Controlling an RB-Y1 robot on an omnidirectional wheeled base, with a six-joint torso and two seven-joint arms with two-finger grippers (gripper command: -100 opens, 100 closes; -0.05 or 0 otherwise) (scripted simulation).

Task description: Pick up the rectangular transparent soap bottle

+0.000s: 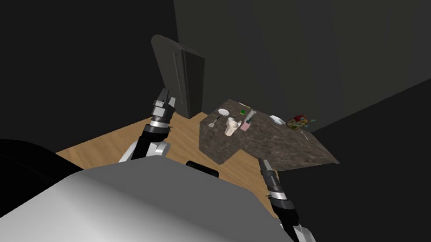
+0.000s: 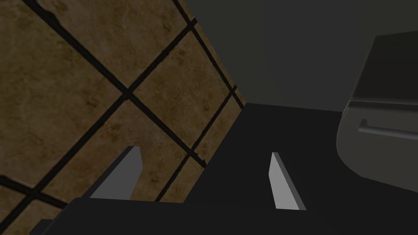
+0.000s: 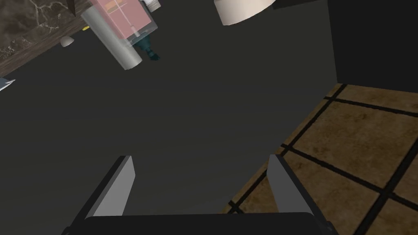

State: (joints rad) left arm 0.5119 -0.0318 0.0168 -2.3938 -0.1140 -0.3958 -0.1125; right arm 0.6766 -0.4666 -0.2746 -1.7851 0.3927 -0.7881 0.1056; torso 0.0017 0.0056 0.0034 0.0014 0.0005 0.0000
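Soap bottle [image 3: 124, 20], clear with pink liquid and a dark teal pump, on the dark marble counter [image 1: 271, 142] near its front corner. In the head view we see it [image 1: 245, 125] just beside a cream object [image 1: 231, 126]. The right wrist view puts a grey cylinder [image 3: 112, 41] right against the bottle, possibly touching, hard to tell. Also on the counter are a white plate [image 1: 223, 112], a white bowl [image 1: 276, 120] and a red-and-yellow item [image 1: 297, 122] toward the far side.

Right gripper [image 3: 200, 159] has its jaws wide open and holding nothing, well apart from the bottle. In the head view we see it [image 1: 263, 164] low by the counter's near edge, over brown wooden floor [image 3: 359, 142].

Left gripper [image 2: 205, 151] also has its jaws wide open and empty. In the head view it [image 1: 165, 96] is raised left of the counter, near a dark grey cabinet [image 1: 183, 78] with a handle
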